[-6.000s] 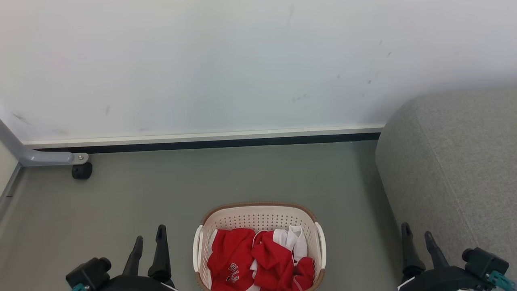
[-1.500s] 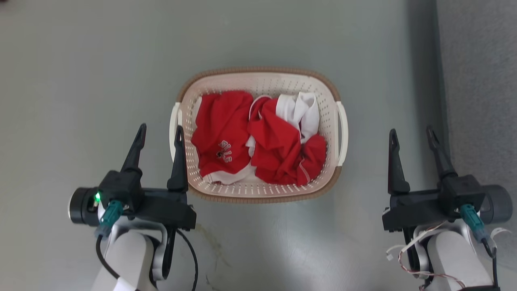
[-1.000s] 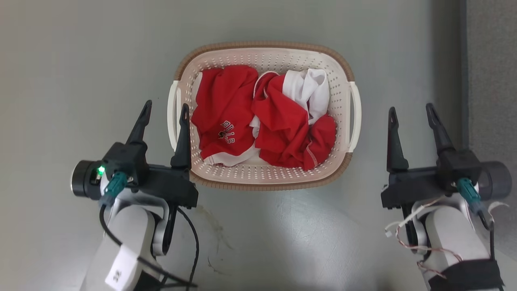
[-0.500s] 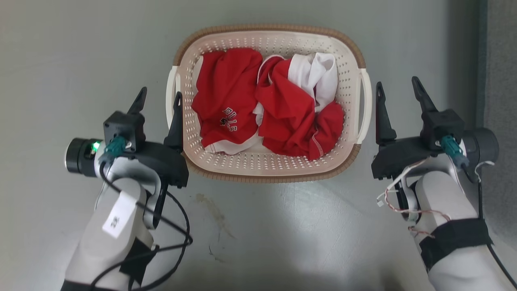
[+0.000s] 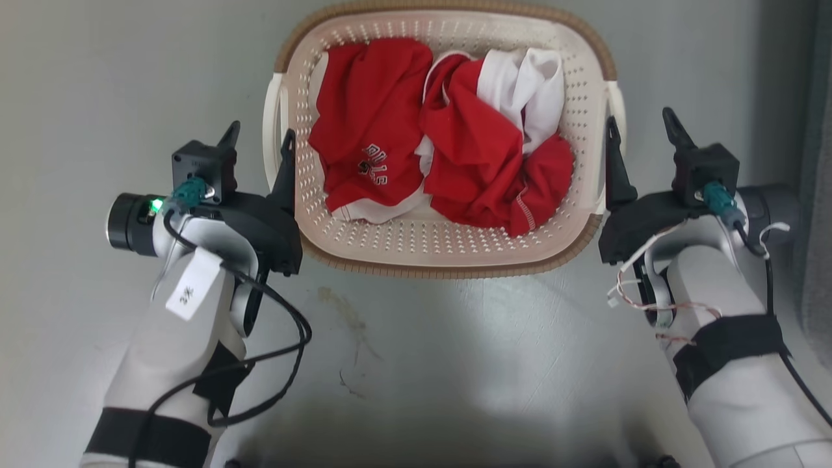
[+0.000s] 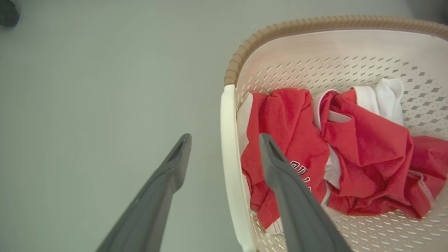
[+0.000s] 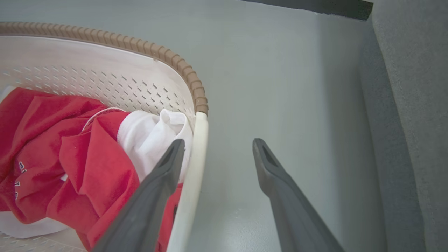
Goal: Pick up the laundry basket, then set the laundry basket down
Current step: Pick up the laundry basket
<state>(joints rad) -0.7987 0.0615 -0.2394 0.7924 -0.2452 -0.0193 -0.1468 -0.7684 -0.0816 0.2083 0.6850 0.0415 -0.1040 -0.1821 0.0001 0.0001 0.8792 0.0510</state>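
Head view, you see the laundry basket (image 5: 448,268) on the floor (image 5: 455,364) (red and white clothes (image 5: 455,162) inside), left end effector (image 5: 260,128) and right end effector (image 5: 639,116) both open beside it, left wrist view, fingers (image 6: 297,203) astride left handle (image 6: 231,175), right wrist view, fingers (image 7: 147,203) astride right handle (image 7: 194,168)

Laundry basket (image 5: 442,240): cream-white walls dotted with rows of small holes, brown woven-look rim, plain white handles (image 5: 270,143). Inside, upper centre of frame: red garments (image 5: 370,110) with white trim and white lettering (image 5: 376,162) outlined dark; white cloth (image 5: 533,84) toward upper right. Floor (image 5: 97,65): flat grey-green, faint dark scuffs at lower centre. Left pincer (image 5: 260,130) and right pincer (image 5: 639,118): matt black, dark grey in wrist views. Forearms (image 5: 162,351): pale grey-white, black bands. Green light (image 5: 155,206), teal plugs (image 5: 190,192). Grey textured fabric (image 7: 413,105) along right edge.
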